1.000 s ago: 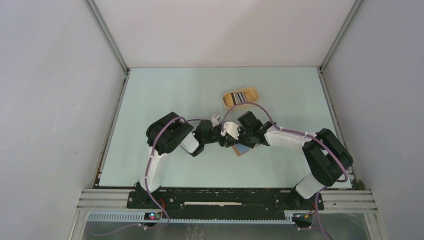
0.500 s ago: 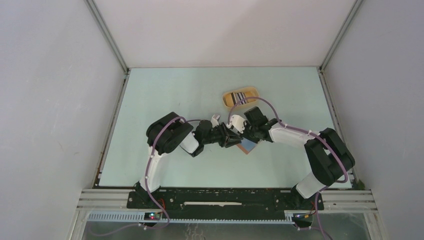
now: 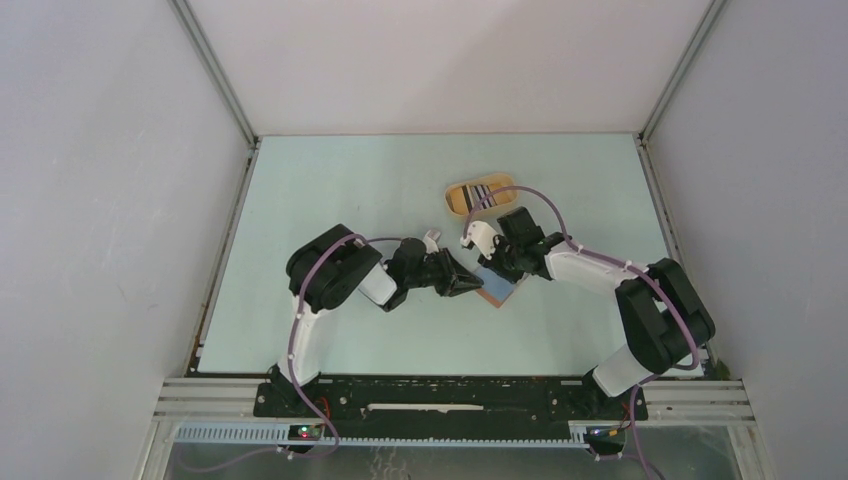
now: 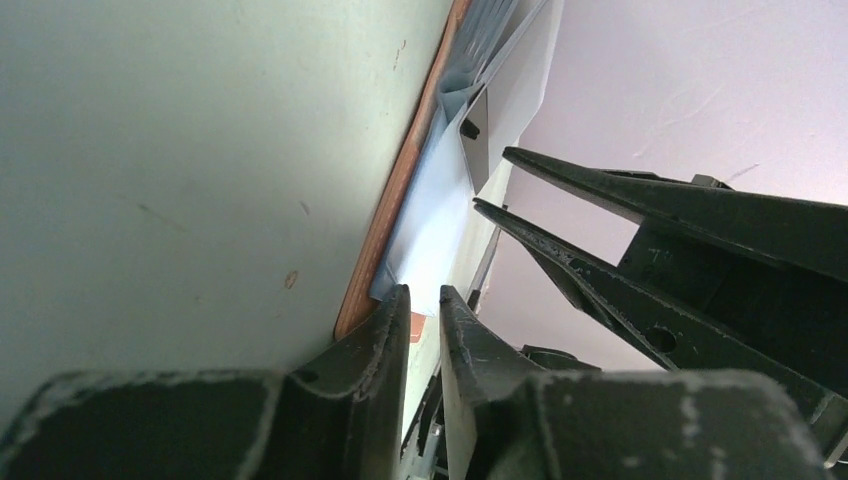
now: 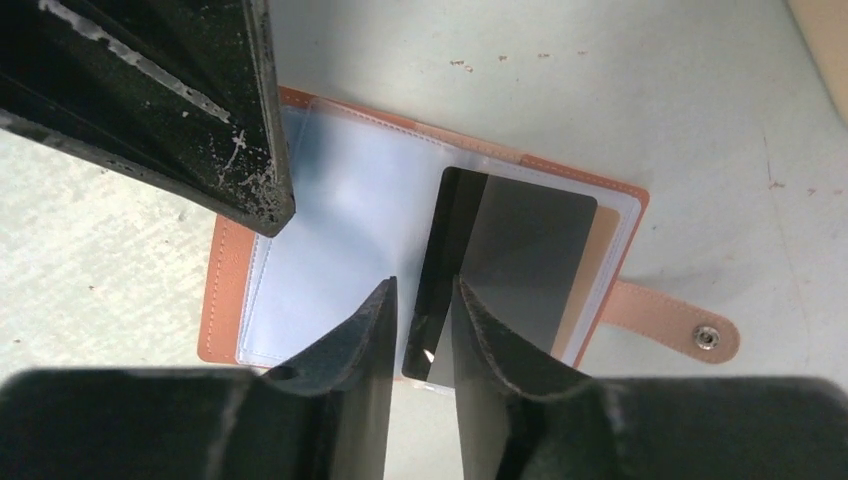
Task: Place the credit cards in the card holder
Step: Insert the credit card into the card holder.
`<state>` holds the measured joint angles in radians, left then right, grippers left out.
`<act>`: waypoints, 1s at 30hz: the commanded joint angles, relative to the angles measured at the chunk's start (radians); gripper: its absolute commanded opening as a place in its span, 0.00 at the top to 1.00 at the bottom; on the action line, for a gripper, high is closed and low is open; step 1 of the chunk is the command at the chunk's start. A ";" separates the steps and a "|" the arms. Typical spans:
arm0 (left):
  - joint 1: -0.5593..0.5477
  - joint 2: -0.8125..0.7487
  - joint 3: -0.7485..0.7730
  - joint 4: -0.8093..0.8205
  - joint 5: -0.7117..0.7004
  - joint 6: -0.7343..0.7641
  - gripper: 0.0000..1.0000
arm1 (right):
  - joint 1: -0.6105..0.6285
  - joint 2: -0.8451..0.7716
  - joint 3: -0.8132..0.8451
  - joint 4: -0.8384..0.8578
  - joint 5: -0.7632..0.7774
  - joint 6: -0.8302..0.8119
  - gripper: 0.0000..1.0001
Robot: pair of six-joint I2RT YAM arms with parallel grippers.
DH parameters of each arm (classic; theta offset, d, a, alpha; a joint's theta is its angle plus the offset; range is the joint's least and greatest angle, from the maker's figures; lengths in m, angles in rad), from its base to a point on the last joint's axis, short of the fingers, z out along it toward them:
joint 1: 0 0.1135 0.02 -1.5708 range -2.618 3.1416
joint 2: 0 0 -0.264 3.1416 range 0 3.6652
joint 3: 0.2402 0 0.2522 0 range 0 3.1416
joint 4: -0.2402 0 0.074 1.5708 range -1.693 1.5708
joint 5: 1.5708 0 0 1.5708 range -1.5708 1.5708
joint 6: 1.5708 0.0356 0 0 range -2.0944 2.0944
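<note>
The reddish-brown card holder (image 3: 500, 292) lies open on the table, its clear pockets up (image 5: 330, 230) and its snap tab (image 5: 690, 325) to the right. A dark credit card (image 5: 530, 250) lies on its right page, its near end sticking out. My right gripper (image 5: 424, 285) hovers just above that card with its jaws a little apart and nothing between them; it also shows in the top view (image 3: 497, 266). My left gripper (image 4: 420, 295) is closing at the holder's left edge (image 4: 390, 200), and shows in the top view (image 3: 468, 285). Striped cards (image 3: 480, 194) lie in the tray.
A yellow oval tray (image 3: 455, 203) stands just behind the right gripper. The left gripper's fingers (image 5: 200, 110) reach over the holder's left page. Grey walls enclose the table on three sides.
My right gripper has drawn back from the holder toward the tray and let go of the dark card. The holder now shows more. The left gripper has stayed put.
</note>
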<state>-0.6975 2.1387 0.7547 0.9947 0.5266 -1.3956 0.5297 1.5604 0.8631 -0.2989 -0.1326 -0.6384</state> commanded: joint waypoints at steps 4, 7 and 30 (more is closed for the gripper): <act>0.000 -0.038 0.008 -0.264 -0.038 0.112 0.77 | 0.005 -0.046 0.037 0.035 0.046 0.014 0.50; 0.000 -0.042 0.011 -0.279 -0.040 0.123 0.78 | 0.015 -0.031 0.037 0.052 0.097 0.009 0.42; 0.000 -0.043 0.012 -0.299 -0.039 0.142 0.81 | 0.015 0.025 0.037 0.121 0.257 0.005 0.26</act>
<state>-0.6971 2.0930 0.7799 0.8455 0.5270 -1.3243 0.5629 1.6009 0.8673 -0.2249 0.0849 -0.6373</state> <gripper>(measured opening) 0.194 0.740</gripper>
